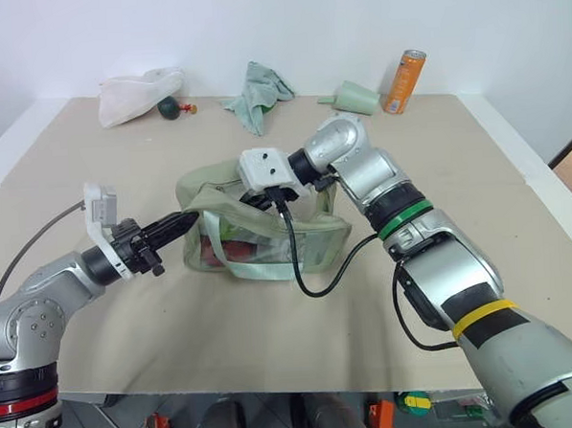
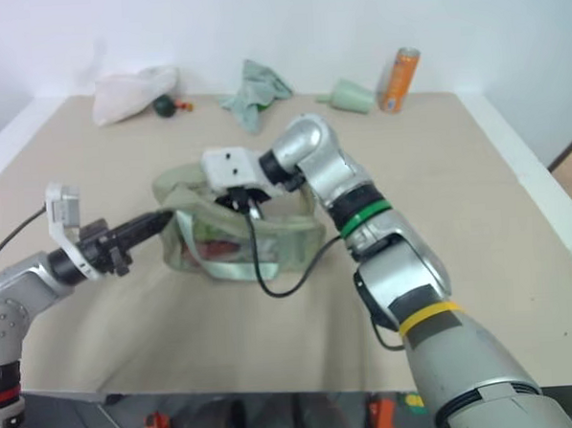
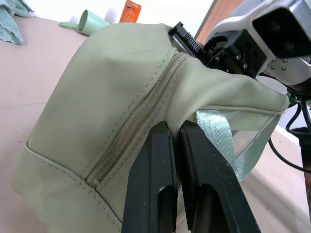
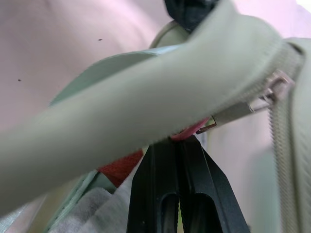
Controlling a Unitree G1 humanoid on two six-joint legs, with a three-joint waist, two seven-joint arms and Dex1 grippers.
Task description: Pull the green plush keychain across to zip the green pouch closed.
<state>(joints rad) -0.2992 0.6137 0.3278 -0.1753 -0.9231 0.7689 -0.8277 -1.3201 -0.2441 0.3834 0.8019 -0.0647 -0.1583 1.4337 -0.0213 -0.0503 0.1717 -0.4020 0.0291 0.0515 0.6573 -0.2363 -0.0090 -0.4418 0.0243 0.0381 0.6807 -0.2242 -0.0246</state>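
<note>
While the left claw (image 1: 188, 219) pinches the green pouch (image 1: 316, 236) end fabric, the right claw (image 4: 179, 141) is closed on a pinkish cord (image 4: 192, 130) (beside the zipper slider (image 4: 272, 90)). Both sit over the bench (image 1: 273, 330).

A robot test lab: a bare beige table (image 1: 274, 349) against a plain white wall (image 1: 257, 24), with stray props, an orange can (image 1: 404, 81) among them.

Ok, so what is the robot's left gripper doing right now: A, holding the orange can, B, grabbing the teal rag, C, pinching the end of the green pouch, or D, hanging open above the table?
C: the left gripper has its black fingers closed together on the fabric at the end of the green pouch, beside the zipper, while the orange can and teal rag sit untouched at the far side of the table.
</note>
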